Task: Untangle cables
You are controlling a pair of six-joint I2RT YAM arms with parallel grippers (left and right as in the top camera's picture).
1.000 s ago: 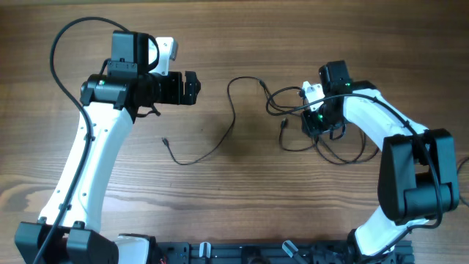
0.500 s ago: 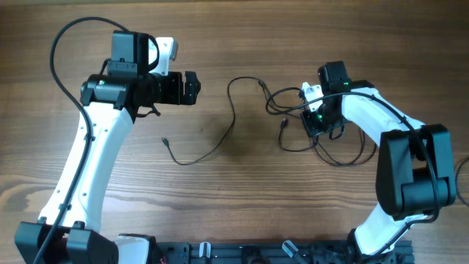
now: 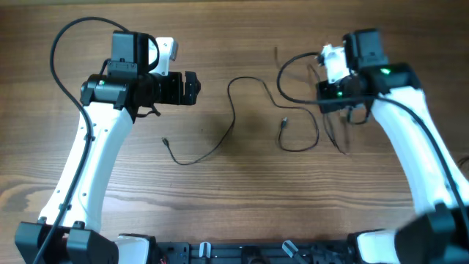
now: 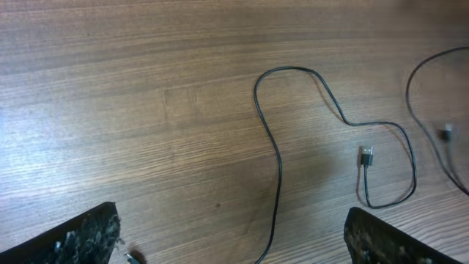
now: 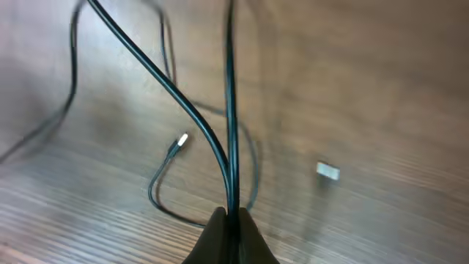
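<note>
**Overhead and wrist views of the cables [image 3: 233, 114] on a wooden surface [image 3: 242, 213].**

- **Right pincer [image 5: 233, 220]:** It sits toward the far edge, right of centre, and is closed tight on thin black strands [image 5: 229, 88]. Apparently two strands pass between its tips, though the wrist view is blurred. From the clamped point the strands fan outward and run down to the surface, some arching to the pincer's left and others trailing toward the near edge.
- **Free cable [image 4: 281, 169]:** It lies flat across the middle of the surface, gripped by neither pincer.
  - It starts at a plug end [image 3: 166, 141] left of centre and rises to a hairpin bend toward the far edge.
  - It then winds rightward into a small loop ending in a second plug [image 3: 283, 125], close beside the hanging strands. Whether the loop touches them cannot be told.
- **Left pincer [image 3: 192, 88]:** It is left of centre and gapes at full width, with nothing between its fingers [image 4: 88, 235]. The free cable lies on the surface ahead of it, apart from both fingers.
</note>
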